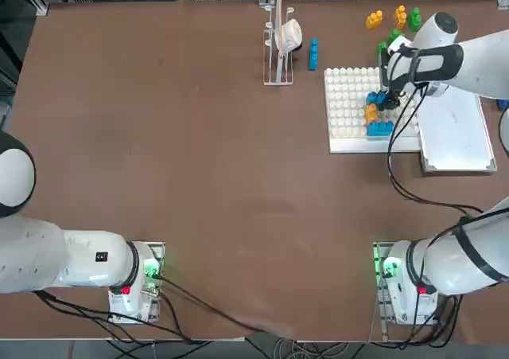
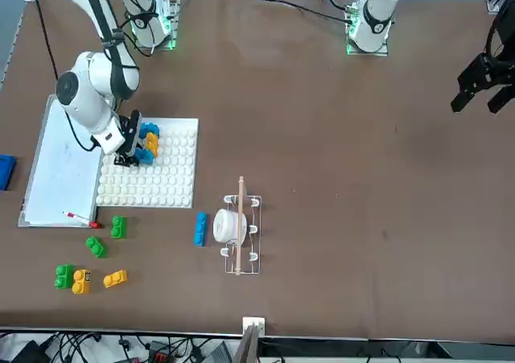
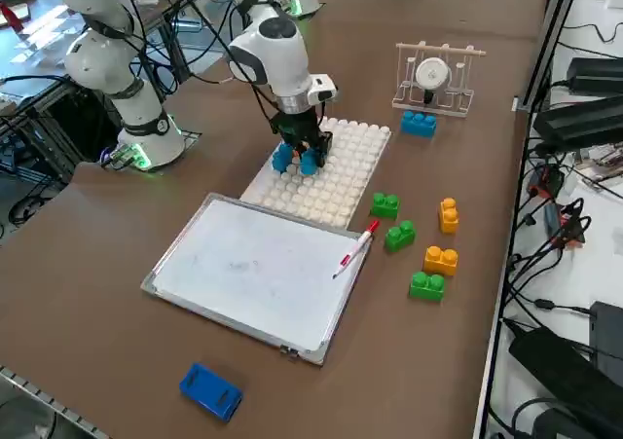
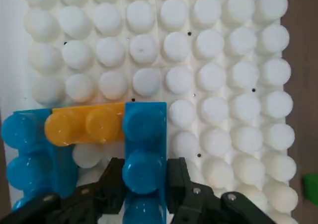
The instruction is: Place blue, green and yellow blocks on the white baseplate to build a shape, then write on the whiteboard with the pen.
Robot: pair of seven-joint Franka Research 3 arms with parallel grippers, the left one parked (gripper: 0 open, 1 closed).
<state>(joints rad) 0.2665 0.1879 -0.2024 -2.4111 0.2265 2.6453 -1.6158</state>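
The right gripper [image 4: 144, 184] stood clamped on a blue brick [image 4: 144, 149] seated on the studded white baseplate [image 1: 347, 104], its long axis running crosswise to the orange-yellow brick [image 4: 85, 124] it touched. A second blue brick [image 4: 25, 149] adjoined that one. Off the plate lay three green, two yellow and one blue brick [image 2: 199, 228]. The red-tipped pen [image 3: 354, 249] lay on the smooth whiteboard's [image 3: 243, 269] edge.

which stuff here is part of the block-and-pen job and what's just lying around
Part of the job:
- white baseplate
- blue block held in the right gripper, beside a yellow block already on the plate
- loose green and yellow blocks
- whiteboard
- pen

Just lying about:
- small rack holding a white roll
- chunky blue oblong
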